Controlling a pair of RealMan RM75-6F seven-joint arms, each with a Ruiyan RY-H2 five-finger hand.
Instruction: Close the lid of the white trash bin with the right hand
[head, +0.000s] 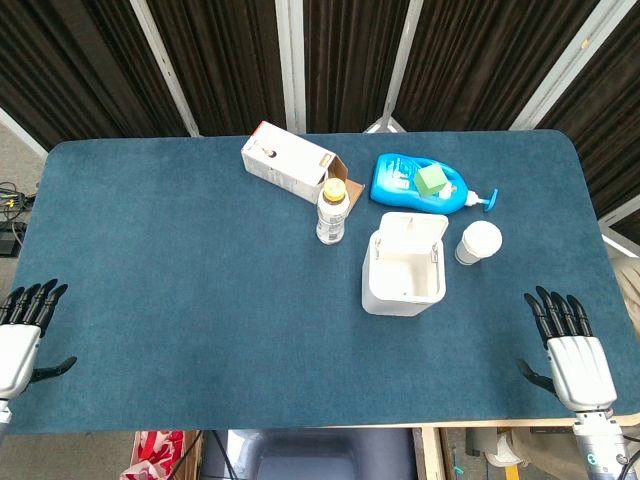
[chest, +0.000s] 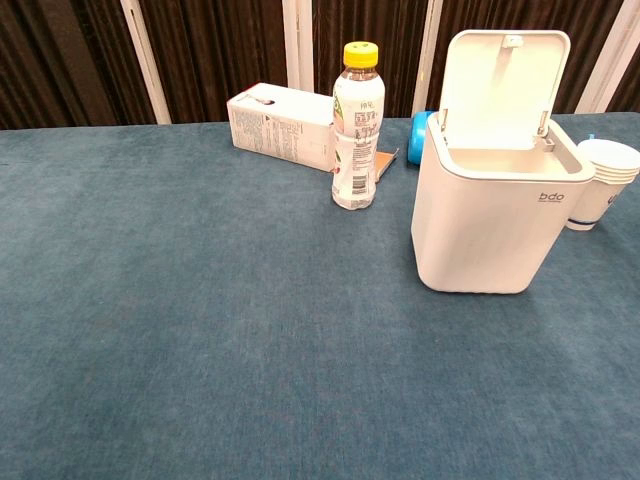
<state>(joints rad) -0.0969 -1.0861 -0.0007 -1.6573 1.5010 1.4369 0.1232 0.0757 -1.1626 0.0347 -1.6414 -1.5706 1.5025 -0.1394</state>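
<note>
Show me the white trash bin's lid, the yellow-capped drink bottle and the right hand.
white trash bin's lid (chest: 503, 85), chest view, inner face of the raised lid
yellow-capped drink bottle (chest: 357, 135), chest view, label
right hand (head: 578, 365), head view, back of the palm

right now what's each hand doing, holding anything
Left hand: open, fingers apart, holding nothing, at the table's near left edge.
Right hand: open, fingers apart, holding nothing, near right edge.

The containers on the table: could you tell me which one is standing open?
The white trash bin: its lid stands raised, while the bottle is capped.
</note>
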